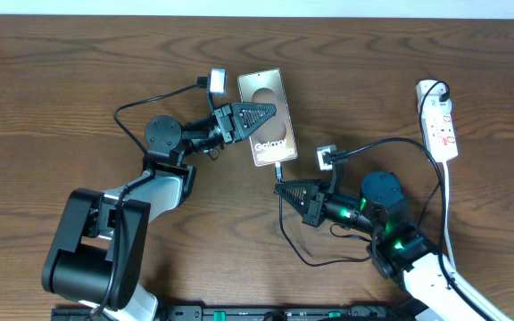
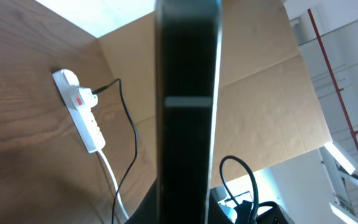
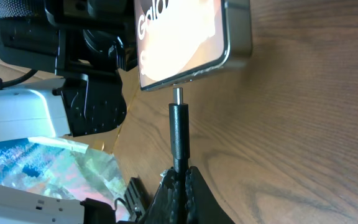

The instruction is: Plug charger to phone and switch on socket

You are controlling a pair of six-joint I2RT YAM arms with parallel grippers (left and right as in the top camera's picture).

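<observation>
**Closely aligned: charger tip meets phone's lower edge over a wooden table**

Closest to the lens in the right wrist view, the right gripper (image 3: 179, 182), a black two-finger pincer with ribbed pads, is clenched on the barrel of the charger (image 3: 178, 134), a long thin black cable ending in a small black plug. The plug stands straight up from the fingertips. Its short metal tip reaches the lower edge of the phone (image 3: 185, 37), a flat, glossy grey-bronze slab with white "Galaxy" lettering. Whether the tip has entered the port cannot be told.

From overhead, the left gripper (image 1: 270, 111), a black pincer with triangular fingers, grasps the phone by its left long side. One finger lies across the face just above the lettering. The phone is held in the air above the middle of the brown wood-grain table (image 1: 61, 71), with the right gripper just below it. The slack of the cable curls in a loop on the wood beside the right arm.

Farther off, near the table's right edge and well apart from the phone, lies the socket (image 1: 440, 125). It is a narrow white power strip with small red marks on its face, and a thick white cord trails back toward the right arm. A white adapter (image 2: 82, 98) sits on the strip near its far end, with a black lead running out of it. The position of the strip's switch cannot be made out. Beyond the table, the left wrist view shows a sheet of plain brown cardboard (image 2: 260, 93).
</observation>
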